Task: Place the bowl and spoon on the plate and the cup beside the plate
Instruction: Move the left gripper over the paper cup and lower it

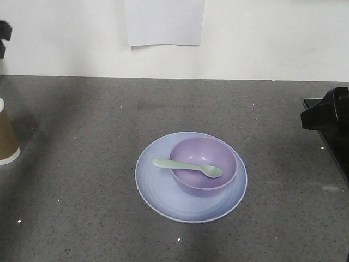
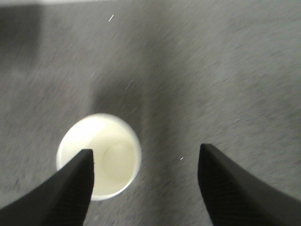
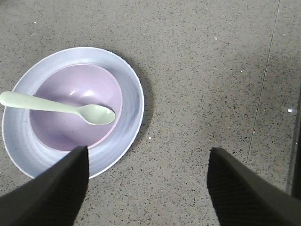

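Observation:
The pale blue plate lies mid-table with the lavender bowl on it. The mint-green spoon rests across the bowl, its scoop inside and its handle pointing left. At the far left edge stands the brown paper cup, upright and well apart from the plate. In the left wrist view the cup shows its white inside from above; my left gripper hovers open over it, the left finger covering part of the rim. My right gripper is open over bare table, right of the plate, bowl and spoon.
Grey speckled countertop all around. A white wall with a paper sheet runs along the back. My right arm's black body sits at the right edge beside a dark panel edge. A bit of the left arm shows top left.

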You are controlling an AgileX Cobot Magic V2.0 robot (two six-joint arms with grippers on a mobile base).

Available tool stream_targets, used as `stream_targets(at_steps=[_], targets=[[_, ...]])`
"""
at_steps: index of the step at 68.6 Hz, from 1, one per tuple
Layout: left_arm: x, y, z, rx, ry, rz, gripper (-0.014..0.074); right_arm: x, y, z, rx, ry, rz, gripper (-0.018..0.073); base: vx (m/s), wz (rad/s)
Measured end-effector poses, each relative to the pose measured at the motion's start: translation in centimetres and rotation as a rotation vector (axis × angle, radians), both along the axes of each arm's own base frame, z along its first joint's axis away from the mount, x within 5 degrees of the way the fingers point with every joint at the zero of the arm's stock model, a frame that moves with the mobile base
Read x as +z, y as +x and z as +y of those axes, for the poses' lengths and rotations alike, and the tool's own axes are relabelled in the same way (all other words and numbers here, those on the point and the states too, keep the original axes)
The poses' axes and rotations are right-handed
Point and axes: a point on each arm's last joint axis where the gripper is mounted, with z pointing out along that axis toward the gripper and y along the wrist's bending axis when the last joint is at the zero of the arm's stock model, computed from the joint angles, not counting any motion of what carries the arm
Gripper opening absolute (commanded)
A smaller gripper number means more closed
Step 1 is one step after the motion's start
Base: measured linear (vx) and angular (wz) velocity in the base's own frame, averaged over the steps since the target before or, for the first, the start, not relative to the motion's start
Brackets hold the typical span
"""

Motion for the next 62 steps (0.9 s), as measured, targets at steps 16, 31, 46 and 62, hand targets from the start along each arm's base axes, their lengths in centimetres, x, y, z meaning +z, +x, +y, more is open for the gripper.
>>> stream_targets(at_steps=[16, 31, 46, 62], targets=[[-2.6, -0.6, 5.1, 0.182, -0.02, 0.087, 0.0465, 0.0, 0.0, 0.0, -0.001, 0.001, -0.004, 0.0505, 0.0, 0.0], [-4.6, 0.0, 7.1, 0.236, -0.049, 0.123, 0.0465, 0.0, 0.0, 0.0, -0.001, 0.001, -0.004, 0.0505, 0.0, 0.0], [-6.8, 1.7, 7.4, 0.234, -0.065, 0.175, 0.0465, 0.0, 0.0, 0.0, -0.001, 0.001, -0.004, 0.0505, 0.0, 0.0], [-9.1, 3.2, 7.8, 0.234, -0.073, 0.23, 0.0465, 0.0, 0.0, 0.0, -0.001, 0.001, -0.004, 0.0505, 0.0, 0.0]])
